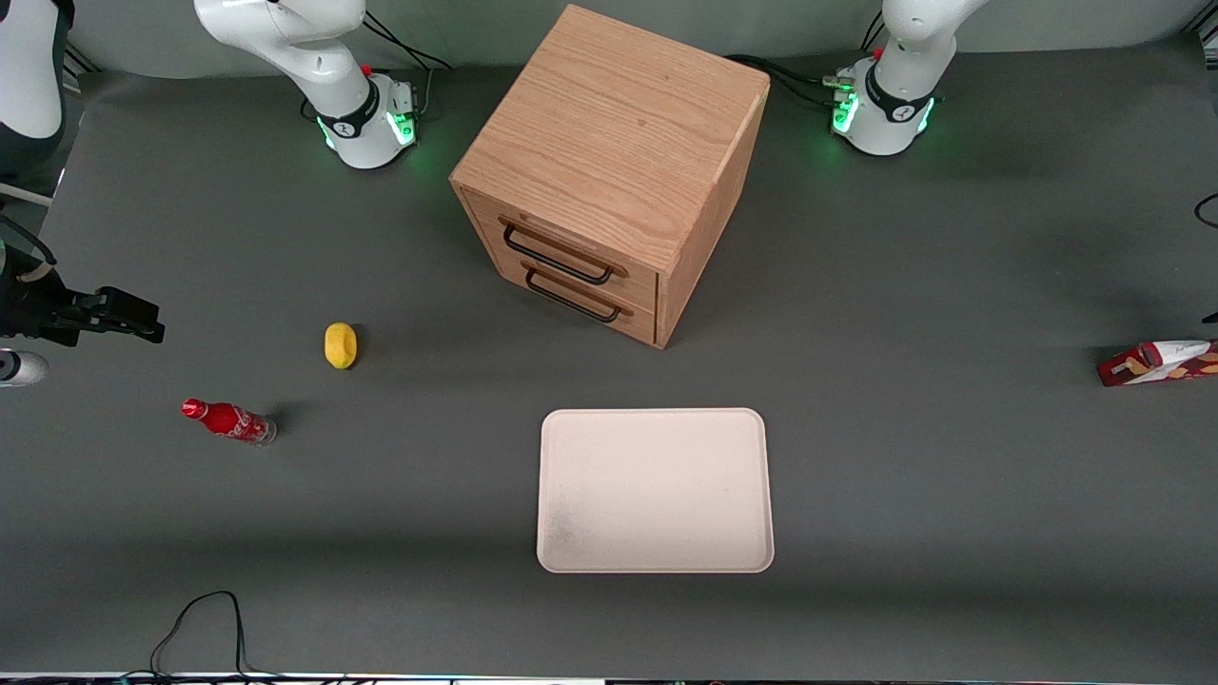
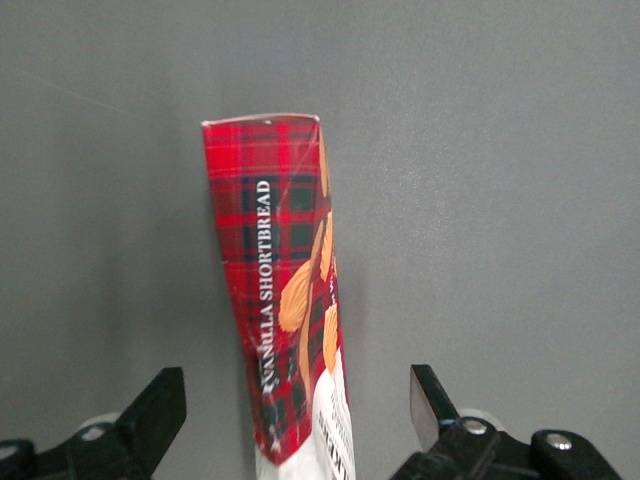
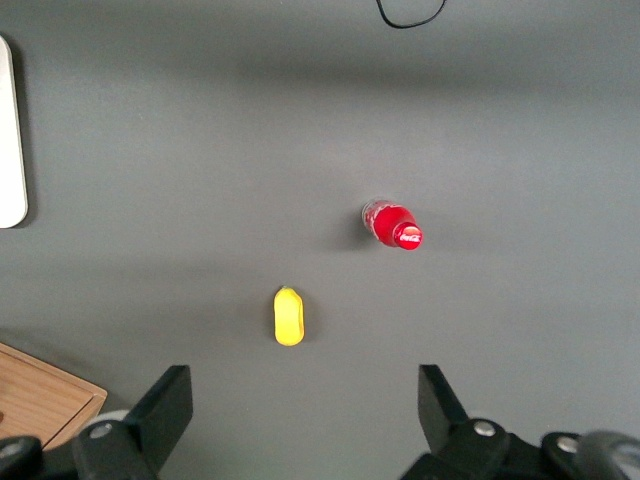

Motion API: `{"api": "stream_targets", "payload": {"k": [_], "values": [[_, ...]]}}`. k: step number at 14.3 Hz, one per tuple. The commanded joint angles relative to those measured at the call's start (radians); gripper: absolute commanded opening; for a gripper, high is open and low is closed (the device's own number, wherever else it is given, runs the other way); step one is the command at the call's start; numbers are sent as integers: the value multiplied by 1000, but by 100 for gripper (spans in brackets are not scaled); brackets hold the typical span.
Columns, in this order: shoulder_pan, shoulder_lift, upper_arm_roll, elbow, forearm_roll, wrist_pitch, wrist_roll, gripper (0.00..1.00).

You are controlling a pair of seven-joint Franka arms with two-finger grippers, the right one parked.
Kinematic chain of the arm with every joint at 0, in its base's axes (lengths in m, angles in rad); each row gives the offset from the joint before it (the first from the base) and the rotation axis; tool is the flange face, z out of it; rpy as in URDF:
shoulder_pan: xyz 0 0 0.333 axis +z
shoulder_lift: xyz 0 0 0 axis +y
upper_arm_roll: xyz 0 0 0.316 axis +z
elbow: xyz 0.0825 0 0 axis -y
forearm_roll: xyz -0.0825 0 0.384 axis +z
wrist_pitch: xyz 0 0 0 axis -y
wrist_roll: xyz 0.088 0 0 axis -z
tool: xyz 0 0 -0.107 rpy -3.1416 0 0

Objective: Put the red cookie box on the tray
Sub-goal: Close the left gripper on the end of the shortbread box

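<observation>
The red cookie box (image 1: pixel 1158 362) lies on the grey table (image 1: pixel 952 285) at the working arm's end, at the very edge of the front view, well apart from the tray (image 1: pixel 655 490). In the left wrist view the box (image 2: pixel 290 300) shows a red tartan face lettered "VANILLA SHORTBREAD", pictures of golden cookies and a white band at the end nearest the camera. The gripper (image 2: pixel 298 410) hangs above that white-banded end with its 2 black fingers (image 2: pixel 155 410) spread wide, 1 on each side of the box and clear of it; nothing is held. The gripper itself does not appear in the front view. The tray is a cream-white rectangle with rounded corners, lying flat in the middle of the table nearer to the front camera than the wooden drawer cabinet (image 1: pixel 609 171), with nothing on it. The cabinet has 2 drawers with dark handles (image 1: pixel 557 255), both closed, and stands farther from the camera, set at an angle. Only bare grey table surface lies between box and tray. Toward the parked arm's end lie a small yellow object (image 1: pixel 341 344) and a small red soda bottle (image 1: pixel 228 420) on its side, the bottle nearer to the front camera; both are well apart from the tray and from the box.
</observation>
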Motion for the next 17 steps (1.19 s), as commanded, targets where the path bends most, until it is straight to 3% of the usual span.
{"api": "stream_targets", "payload": {"k": [1,3,4,5,6,8,9,14,17], "values": [[-9,-14,4,-52,1,48,-13,100],[-4,-24,4,-52,1,31,-11,100],[-4,-23,4,-52,1,31,-11,90],[-7,-21,4,-52,1,31,-11,59],[-7,-23,4,-52,1,26,-10,39],[-5,-29,4,-49,1,2,-11,9],[-5,-32,4,-49,1,-4,-11,1],[-12,-58,4,-39,4,-16,-13,0],[-13,-90,4,79,4,-200,-19,0]]}}
